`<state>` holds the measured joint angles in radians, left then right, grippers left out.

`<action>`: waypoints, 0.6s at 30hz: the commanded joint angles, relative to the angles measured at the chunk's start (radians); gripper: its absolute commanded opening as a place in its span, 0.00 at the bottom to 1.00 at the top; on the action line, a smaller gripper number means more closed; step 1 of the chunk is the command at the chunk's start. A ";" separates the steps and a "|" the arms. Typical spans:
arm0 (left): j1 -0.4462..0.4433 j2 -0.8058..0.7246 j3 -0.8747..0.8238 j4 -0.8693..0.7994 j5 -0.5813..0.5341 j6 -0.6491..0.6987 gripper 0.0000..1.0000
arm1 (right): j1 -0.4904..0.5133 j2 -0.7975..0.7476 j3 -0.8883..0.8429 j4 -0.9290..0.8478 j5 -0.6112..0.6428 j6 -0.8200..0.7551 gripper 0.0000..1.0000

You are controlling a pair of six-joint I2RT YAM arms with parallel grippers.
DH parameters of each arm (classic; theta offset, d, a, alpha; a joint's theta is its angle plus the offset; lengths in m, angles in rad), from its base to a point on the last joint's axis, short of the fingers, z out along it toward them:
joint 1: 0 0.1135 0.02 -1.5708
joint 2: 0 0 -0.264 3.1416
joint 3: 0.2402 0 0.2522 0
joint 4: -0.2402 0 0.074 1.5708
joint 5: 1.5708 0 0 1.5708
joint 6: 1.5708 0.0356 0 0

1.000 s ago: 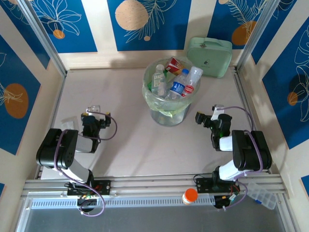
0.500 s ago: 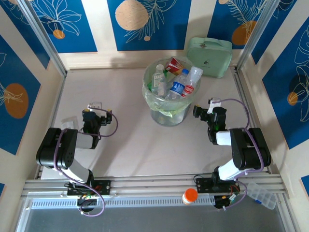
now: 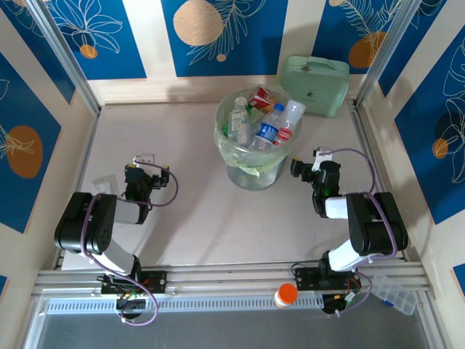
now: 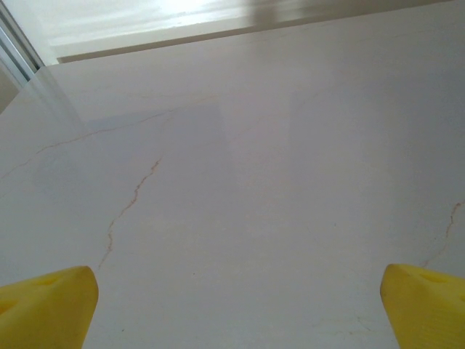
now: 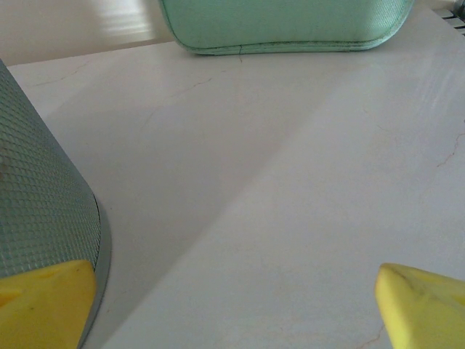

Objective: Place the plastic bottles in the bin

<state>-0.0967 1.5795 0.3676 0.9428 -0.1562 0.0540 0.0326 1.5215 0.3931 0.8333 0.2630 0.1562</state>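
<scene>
Overhead, the bottles [image 3: 267, 129] lie piled in the bin [image 3: 247, 173] at upper centre, with a mint case [image 3: 316, 86] just behind it to the right. An orange-capped item [image 3: 286, 294] sits on the bottom rail. Both arms crouch low over the table [image 3: 189, 211]. The left gripper [image 4: 238, 305], centre-left, and the right gripper [image 5: 236, 305], beside the bin, gape empty.

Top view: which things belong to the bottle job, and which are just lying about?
Job:
small clear plastic bottles
round translucent bin lined with pale green bag

Lying about:
mint-green rectangular zip case
round orange-capped item on front rail
</scene>
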 commanded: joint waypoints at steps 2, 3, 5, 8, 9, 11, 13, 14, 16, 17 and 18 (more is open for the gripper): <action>-0.008 -0.012 -0.007 0.031 0.022 0.011 0.99 | 0.003 0.000 0.001 0.018 0.022 -0.020 0.99; -0.008 -0.013 -0.007 0.031 0.023 0.011 0.99 | 0.003 0.000 0.001 0.017 0.022 -0.020 0.99; -0.008 -0.012 -0.007 0.031 0.022 0.011 0.99 | 0.002 0.000 0.001 0.018 0.022 -0.020 0.99; -0.008 -0.016 -0.006 0.022 0.023 0.010 0.99 | 0.003 0.000 0.001 0.017 0.022 -0.020 0.99; -0.007 -0.015 -0.006 0.021 0.024 0.009 0.99 | 0.003 0.000 0.001 0.017 0.022 -0.020 0.99; -0.008 -0.014 -0.006 0.024 0.024 0.010 0.99 | 0.003 0.000 0.001 0.017 0.021 -0.020 0.99; -0.008 -0.012 -0.005 0.025 0.024 0.010 0.99 | 0.003 0.000 0.001 0.018 0.022 -0.020 0.99; -0.006 -0.012 -0.005 0.024 0.027 0.010 0.99 | 0.003 0.000 0.001 0.018 0.021 -0.020 0.99; -0.006 -0.012 -0.004 0.025 0.027 0.010 0.99 | 0.002 0.000 0.001 0.017 0.022 -0.020 0.99; -0.006 -0.013 -0.005 0.025 0.027 0.010 0.99 | 0.003 0.000 0.001 0.018 0.021 -0.020 0.99; -0.006 -0.013 -0.006 0.027 0.026 0.010 0.99 | 0.003 0.000 0.001 0.018 0.021 -0.020 0.99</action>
<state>-0.0967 1.5795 0.3676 0.9424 -0.1558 0.0544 0.0326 1.5215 0.3931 0.8333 0.2630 0.1562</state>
